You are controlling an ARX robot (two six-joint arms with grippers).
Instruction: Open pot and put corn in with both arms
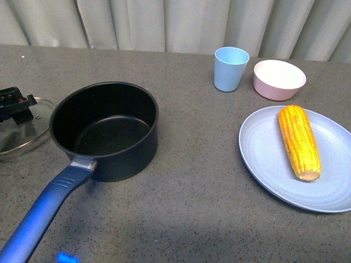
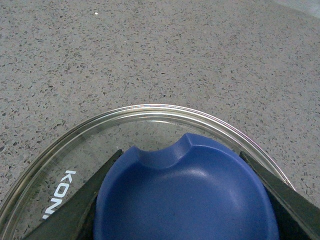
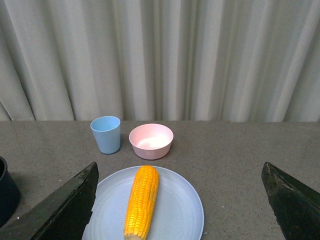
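left pincer (image 2: pixel 180 155) | just beside pot (image 1: pixel 104 129), on its left | fingers (image 2: pixel 75 210) pressed to both sides of lid knob (image 2: pixel 185 200) | right pincer (image 3: pixel 179 166) | well apart from pot | fingers (image 3: pixel 70 205) spread wide

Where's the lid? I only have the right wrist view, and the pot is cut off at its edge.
Observer: Off the pot. The front view shows the glass lid down beside it, on the robot's left.
Operator: Is the left gripper on it?
Observer: Yes. In the left wrist view the left gripper has its fingers against both sides of the blue knob.
Operator: Anything in the pot?
Observer: Nothing. The front view shows its black inside bare.
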